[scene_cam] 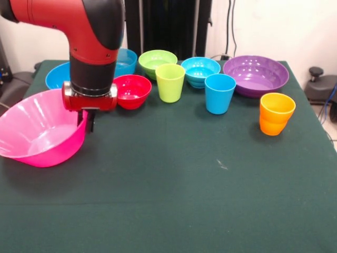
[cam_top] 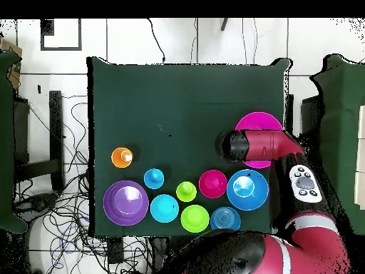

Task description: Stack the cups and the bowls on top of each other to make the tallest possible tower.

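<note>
my claw (scene_cam: 87,120) hangs at the rim of the huge pink bowl (scene_cam: 37,132), its dark fingers straddling the wall on the side nearest the other ware, pinching that rim. the pink bowl sits tilted at one end of the green tabletop (scene_cam: 174,179), its open mouth tipped up toward the camera in the front view. from overhead my arm covers most of it, and only a pink arc shows.

no tower stands: every piece rests singly on the cloth. the red bowl (scene_cam: 131,90) sits just beside my wrist, with the large blue bowl (scene_cam: 57,75) behind it, partly hidden by my arm. another small blue bowl (scene_cam: 125,60) peeks out at the back edge. next along the back come the lime green bowl (scene_cam: 157,62), the ribbed cyan bowl (scene_cam: 200,70) and the wide purple bowl (scene_cam: 256,75).

the lime green cup (scene_cam: 170,82) stands upright in front of the green bowl, the light blue cup (scene_cam: 219,93) upright in front of the cyan one, and the orange cup (scene_cam: 276,113) upright, apart from the rest, near the purple bowl's end.
</note>
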`<state>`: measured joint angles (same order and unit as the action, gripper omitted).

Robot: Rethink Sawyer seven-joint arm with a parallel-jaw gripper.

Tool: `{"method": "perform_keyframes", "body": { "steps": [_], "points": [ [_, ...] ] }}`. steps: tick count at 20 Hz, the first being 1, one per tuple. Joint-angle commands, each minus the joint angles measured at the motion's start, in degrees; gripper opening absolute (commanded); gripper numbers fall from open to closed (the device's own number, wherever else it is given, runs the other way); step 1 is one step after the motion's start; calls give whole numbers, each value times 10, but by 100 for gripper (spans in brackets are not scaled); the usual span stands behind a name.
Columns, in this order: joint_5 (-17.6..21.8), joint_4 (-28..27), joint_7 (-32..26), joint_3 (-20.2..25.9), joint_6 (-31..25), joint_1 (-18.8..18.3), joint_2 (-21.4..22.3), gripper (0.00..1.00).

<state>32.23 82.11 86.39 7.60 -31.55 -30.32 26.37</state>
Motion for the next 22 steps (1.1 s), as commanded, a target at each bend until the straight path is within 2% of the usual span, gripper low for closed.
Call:
{"method": "perform_keyframes", "body": {
  "steps": [1, 6, 15, 22],
  "points": [
    [-20, 39, 9, 19, -81, 45, 65, 0],
    [-37, 52, 2, 14, -121, 54, 105, 0],
    [-67, 55, -1, 33, -150, 55, 116, 0],
    [-114, 72, 30, 51, -149, 70, 117, 0]
  ]
}}
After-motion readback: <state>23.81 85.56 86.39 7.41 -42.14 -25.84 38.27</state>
